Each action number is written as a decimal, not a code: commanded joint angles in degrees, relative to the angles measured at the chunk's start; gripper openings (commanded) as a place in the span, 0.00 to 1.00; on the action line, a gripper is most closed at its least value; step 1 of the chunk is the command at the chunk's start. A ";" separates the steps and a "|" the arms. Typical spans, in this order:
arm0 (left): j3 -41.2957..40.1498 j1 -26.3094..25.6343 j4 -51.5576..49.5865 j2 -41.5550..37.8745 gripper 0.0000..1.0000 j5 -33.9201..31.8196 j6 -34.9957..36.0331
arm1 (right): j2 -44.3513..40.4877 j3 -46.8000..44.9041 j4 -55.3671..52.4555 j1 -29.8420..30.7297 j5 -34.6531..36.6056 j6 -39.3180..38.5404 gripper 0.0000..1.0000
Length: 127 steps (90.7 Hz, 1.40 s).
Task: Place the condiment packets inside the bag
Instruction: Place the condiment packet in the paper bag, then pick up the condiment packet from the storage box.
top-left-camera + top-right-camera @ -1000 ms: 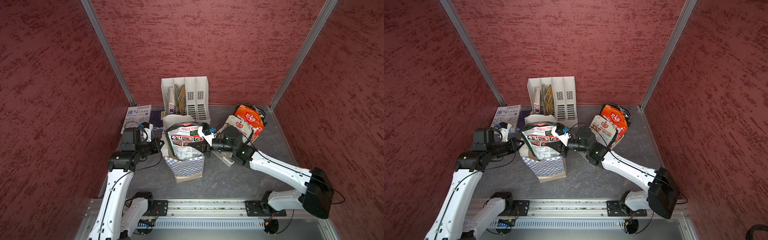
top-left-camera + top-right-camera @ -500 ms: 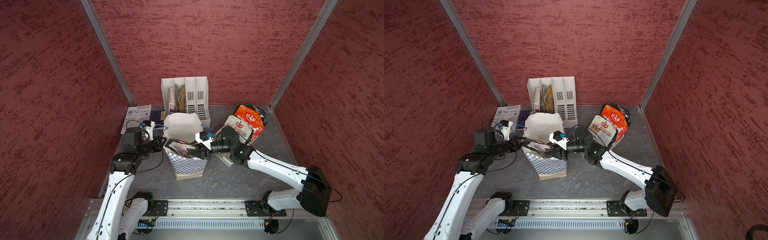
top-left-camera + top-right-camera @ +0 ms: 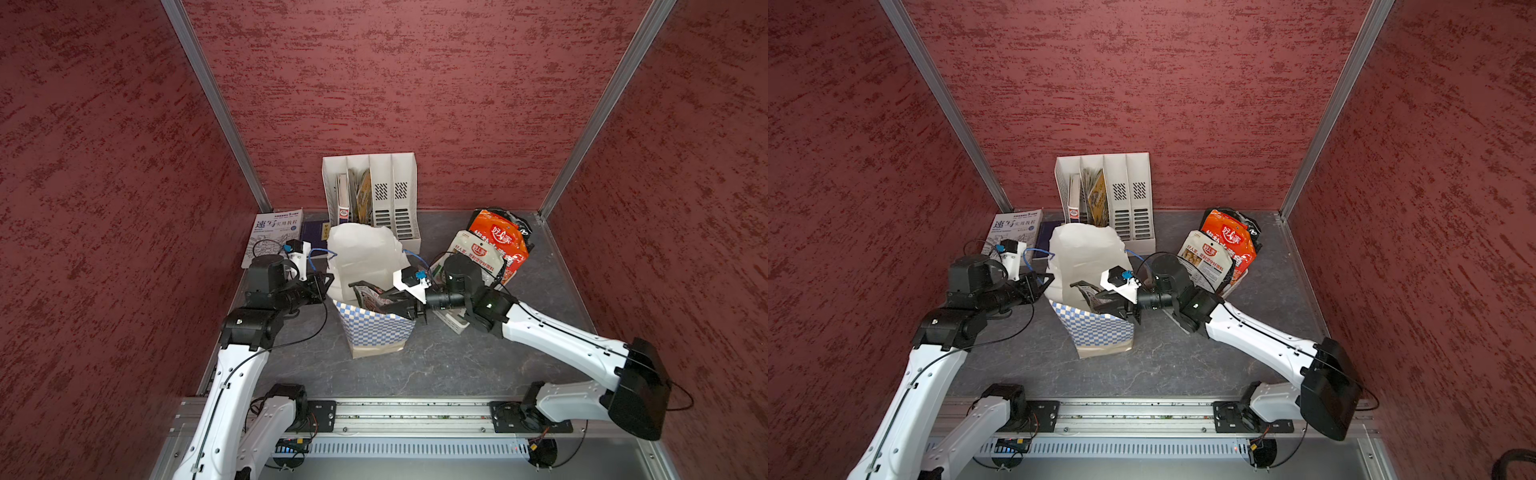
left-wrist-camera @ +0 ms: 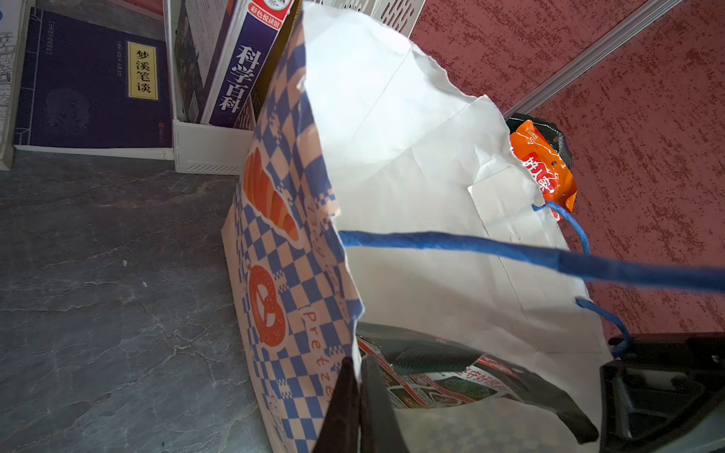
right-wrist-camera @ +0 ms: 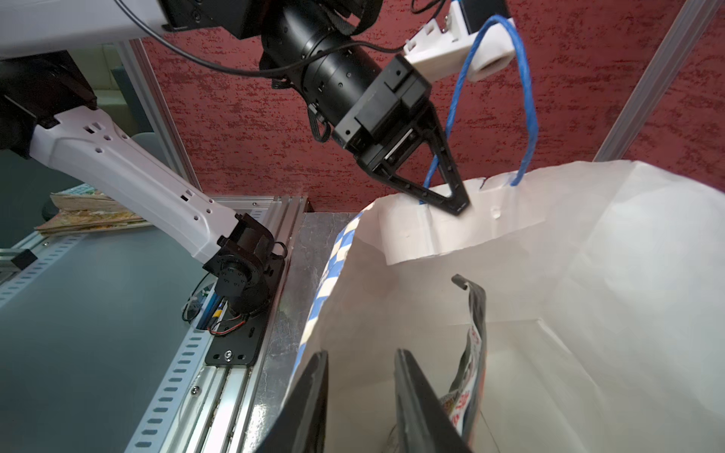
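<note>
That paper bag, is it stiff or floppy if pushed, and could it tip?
Probably floppy: the bag has creased, bowed walls. It may tip if pushed high, since it stands tall on a small base, with the left tool pinching its rim. Likely light: only one packet shows inside.

Open bag (image 3: 376, 332), black packet (image 3: 369, 297) inside (more packets (image 3: 498, 243) nearby)

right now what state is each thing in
bag, upright, mouth open, rim pinched
packet in bag, inside, on edge, not gripped
other packets, outside the bag, leaning upright
left gripper, shut on the bag's rim
right gripper, open, empty, at the bag mouth
file rack, upright, partly filled
</note>
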 commanded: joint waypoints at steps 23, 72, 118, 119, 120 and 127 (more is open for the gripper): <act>-1.13 -1.27 4.10 0.37 0.00 0.05 4.69 | -15.15 4.72 -16.46 -3.95 38.44 11.01 0.70; -1.15 -2.51 4.10 1.60 0.00 -0.95 4.95 | -6.21 6.77 -44.08 -41.25 30.29 30.02 0.76; -0.29 -3.06 3.48 2.92 0.00 -0.95 5.40 | -2.84 -7.02 -26.30 -47.93 15.46 41.53 0.86; -0.28 -3.05 3.48 2.91 0.00 -0.96 5.40 | -2.44 -7.02 -25.97 -48.00 15.34 41.68 0.86; -0.28 -3.04 3.48 2.90 0.00 -0.96 5.40 | -2.23 -6.98 -25.59 -47.99 15.29 41.79 0.86; -0.25 -3.16 3.31 3.06 0.00 -1.01 5.33 | -0.24 -7.06 -22.95 -48.13 15.20 42.11 0.86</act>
